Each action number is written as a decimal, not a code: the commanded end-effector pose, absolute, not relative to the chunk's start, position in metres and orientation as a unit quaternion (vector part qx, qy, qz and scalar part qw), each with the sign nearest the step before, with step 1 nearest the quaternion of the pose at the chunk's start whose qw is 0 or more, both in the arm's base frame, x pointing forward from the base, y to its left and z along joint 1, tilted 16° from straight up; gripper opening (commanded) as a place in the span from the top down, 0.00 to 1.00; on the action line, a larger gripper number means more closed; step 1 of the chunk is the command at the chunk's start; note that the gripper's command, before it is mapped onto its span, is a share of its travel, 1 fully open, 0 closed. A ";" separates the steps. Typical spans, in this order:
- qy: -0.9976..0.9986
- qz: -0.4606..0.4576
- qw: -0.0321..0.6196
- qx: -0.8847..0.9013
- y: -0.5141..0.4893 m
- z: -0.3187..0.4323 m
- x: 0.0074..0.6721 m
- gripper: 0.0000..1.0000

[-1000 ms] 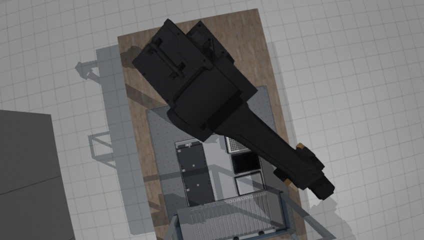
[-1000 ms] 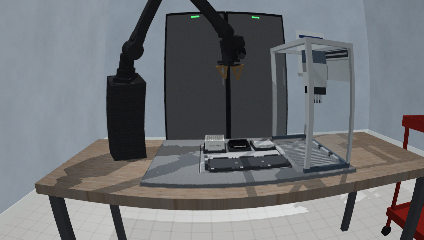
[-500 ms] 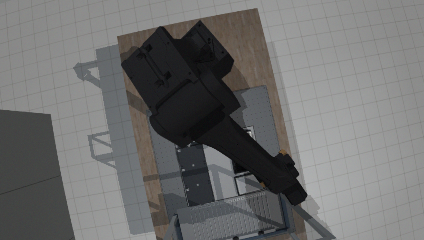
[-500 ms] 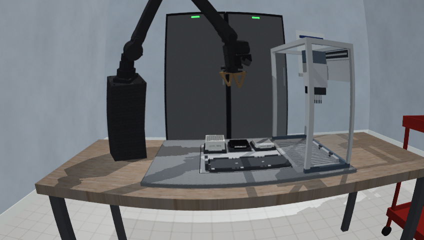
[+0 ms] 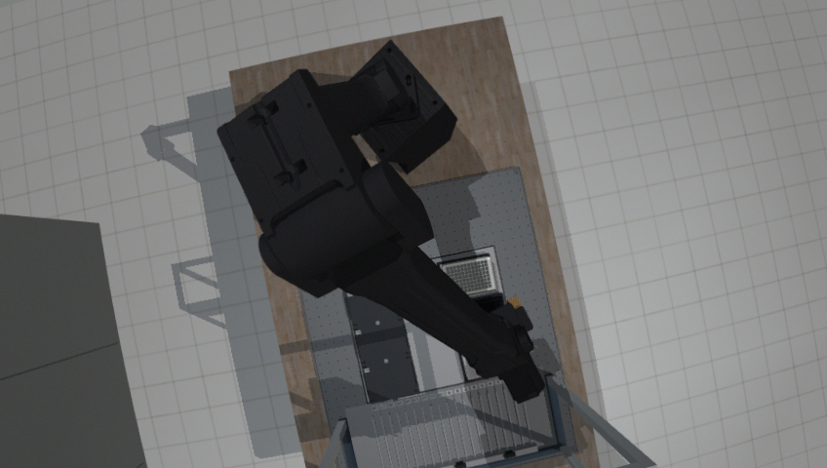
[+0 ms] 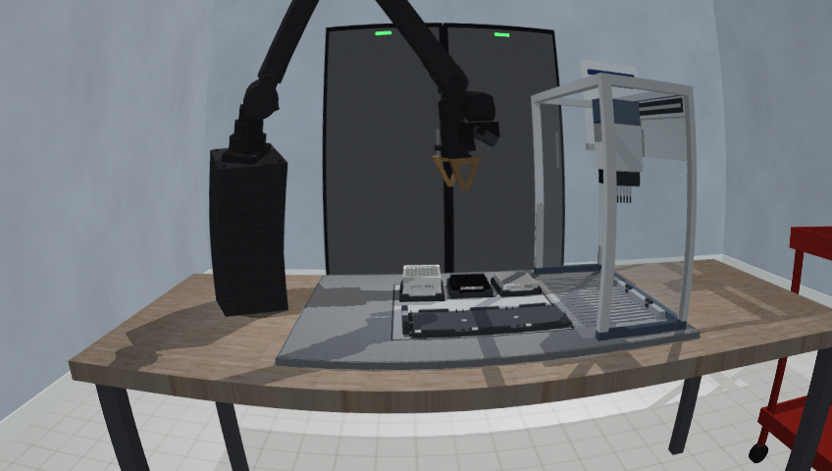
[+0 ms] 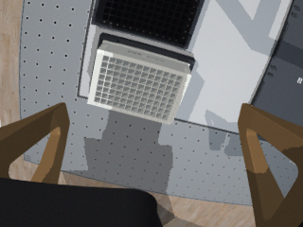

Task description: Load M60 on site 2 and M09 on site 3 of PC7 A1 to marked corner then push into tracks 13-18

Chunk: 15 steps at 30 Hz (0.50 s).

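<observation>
A: Largest first?
B: Counter (image 6: 175, 349); loading rails (image 6: 590, 300); plate carrier PC7 (image 6: 487, 321), unloaded before the rails.
A: Plates?
B: Nested beside PC7; white deep-well block (image 7: 139, 85) farthest from the rails.
A: Claw (image 6: 456, 173)?
B: Fully open, empty, high above the block, likely approaching.
</observation>
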State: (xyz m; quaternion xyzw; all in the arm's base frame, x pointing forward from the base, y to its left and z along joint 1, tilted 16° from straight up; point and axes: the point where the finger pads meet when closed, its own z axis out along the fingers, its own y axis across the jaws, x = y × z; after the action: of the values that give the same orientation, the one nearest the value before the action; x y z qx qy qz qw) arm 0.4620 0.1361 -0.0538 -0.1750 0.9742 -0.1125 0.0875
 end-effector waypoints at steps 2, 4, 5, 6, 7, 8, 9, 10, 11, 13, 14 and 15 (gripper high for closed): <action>0.976 -0.108 0.112 -0.150 0.107 -0.041 0.475 0.00; 0.976 -0.109 0.112 -0.150 0.098 -0.043 0.474 0.00; 0.980 -0.112 0.111 -0.122 0.091 -0.044 0.473 0.00; 0.982 -0.115 0.102 -0.107 0.083 -0.051 0.469 0.00; 0.985 -0.118 0.087 -0.092 0.075 -0.058 0.462 0.00; 0.984 -0.116 0.099 -0.086 0.071 -0.054 0.466 0.00; 0.984 -0.114 0.104 -0.086 0.065 -0.050 0.467 0.00; 0.984 -0.114 0.104 -0.086 0.065 -0.050 0.467 0.00; 0.984 -0.114 0.104 -0.086 0.065 -0.050 0.467 0.00; 0.988 -0.122 0.082 -0.055 0.050 -0.062 0.456 0.00; 0.989 -0.125 0.072 -0.040 0.043 -0.066 0.450 0.00; 0.988 -0.122 0.088 -0.033 0.039 -0.062 0.456 0.00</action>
State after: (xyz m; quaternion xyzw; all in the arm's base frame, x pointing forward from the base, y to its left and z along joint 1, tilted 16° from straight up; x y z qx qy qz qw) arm 0.4497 0.0547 -0.0693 -0.0752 0.9870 -0.1224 0.0727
